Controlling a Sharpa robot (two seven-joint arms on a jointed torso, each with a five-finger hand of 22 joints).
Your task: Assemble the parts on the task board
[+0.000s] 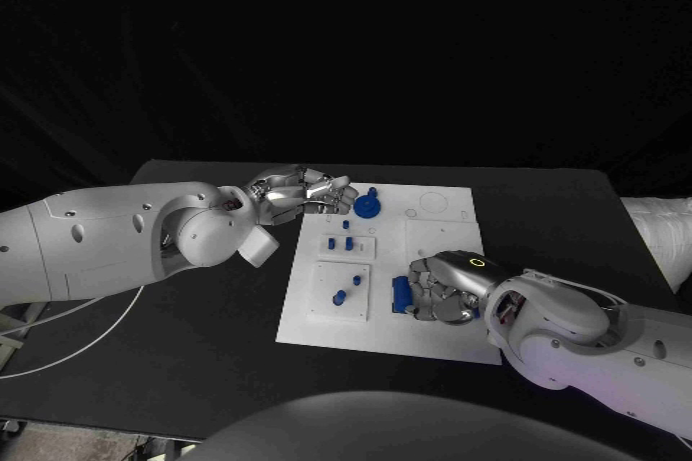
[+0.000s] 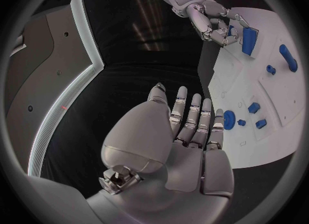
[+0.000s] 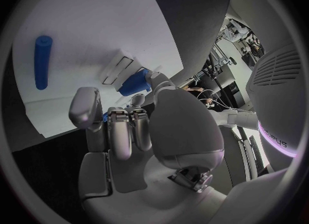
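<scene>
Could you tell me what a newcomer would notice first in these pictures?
The white task board stands out in the middle of the black table, dotted with small blue parts. The left hand is at its far left corner beside a round blue part; the right hand rests at a blue block.

My head camera looks steeply down on the tabletop (image 1: 202, 381) from above, with the task board (image 1: 433, 326) in the middle. Each wrist camera sits close behind its own robot hand, a fisheye looking past the fingers. The left wrist view takes in the board (image 2: 257, 147), and the right wrist view sees it (image 3: 97, 23) too, closer.
</scene>
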